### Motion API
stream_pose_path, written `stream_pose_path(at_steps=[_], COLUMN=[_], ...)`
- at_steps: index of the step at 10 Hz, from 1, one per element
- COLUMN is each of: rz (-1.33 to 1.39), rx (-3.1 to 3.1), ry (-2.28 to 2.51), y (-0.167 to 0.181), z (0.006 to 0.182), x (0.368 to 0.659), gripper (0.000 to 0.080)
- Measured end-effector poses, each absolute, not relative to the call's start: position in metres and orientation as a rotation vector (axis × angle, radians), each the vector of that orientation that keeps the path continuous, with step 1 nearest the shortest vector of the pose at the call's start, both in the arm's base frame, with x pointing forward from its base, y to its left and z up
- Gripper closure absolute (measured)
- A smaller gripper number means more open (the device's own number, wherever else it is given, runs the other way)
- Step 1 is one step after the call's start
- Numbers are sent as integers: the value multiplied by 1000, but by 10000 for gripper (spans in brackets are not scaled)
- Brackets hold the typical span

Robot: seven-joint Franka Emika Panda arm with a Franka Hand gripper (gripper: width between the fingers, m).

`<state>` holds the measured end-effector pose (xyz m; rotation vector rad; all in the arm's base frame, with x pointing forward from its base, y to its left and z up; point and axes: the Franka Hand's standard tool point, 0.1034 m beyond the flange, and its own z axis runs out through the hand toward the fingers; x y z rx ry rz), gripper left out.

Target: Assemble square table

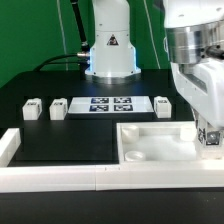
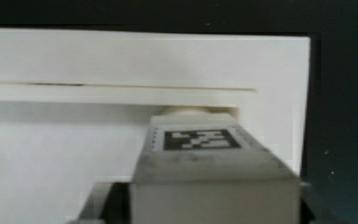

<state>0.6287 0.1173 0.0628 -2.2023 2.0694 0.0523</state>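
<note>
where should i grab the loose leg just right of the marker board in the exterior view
Probably its middle, from straight above, jaws across the short width: the leg lies flat on the table, long sides exposed, apart from the marker board.

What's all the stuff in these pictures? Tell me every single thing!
tabletop: one, white, on the table toward the exterior view's right, beside the front rail
loose legs: three, white with tags, at the back; two on the exterior view's left of the marker board, one on its right
held leg: one, white with a tag, at the tabletop's edge on the exterior view's right
marker board: one, white with four tags, middle back
border rails: at least two, white, along the table's near edge and the exterior view's left edge
table: one, black, under everything
robot arm: one, white, base at the back
tool: one, closed on the held leg
</note>
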Motion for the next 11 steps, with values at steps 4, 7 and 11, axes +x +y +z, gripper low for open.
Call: stream_pose_path(at_steps=[4, 7, 11], rz=[100, 133, 132], rx=[-1810, -1560, -1549], ry=[2396, 2528, 2542], y=[116, 114, 113], z=[60, 61, 59], x=[628, 628, 628], gripper=[506, 505, 324])
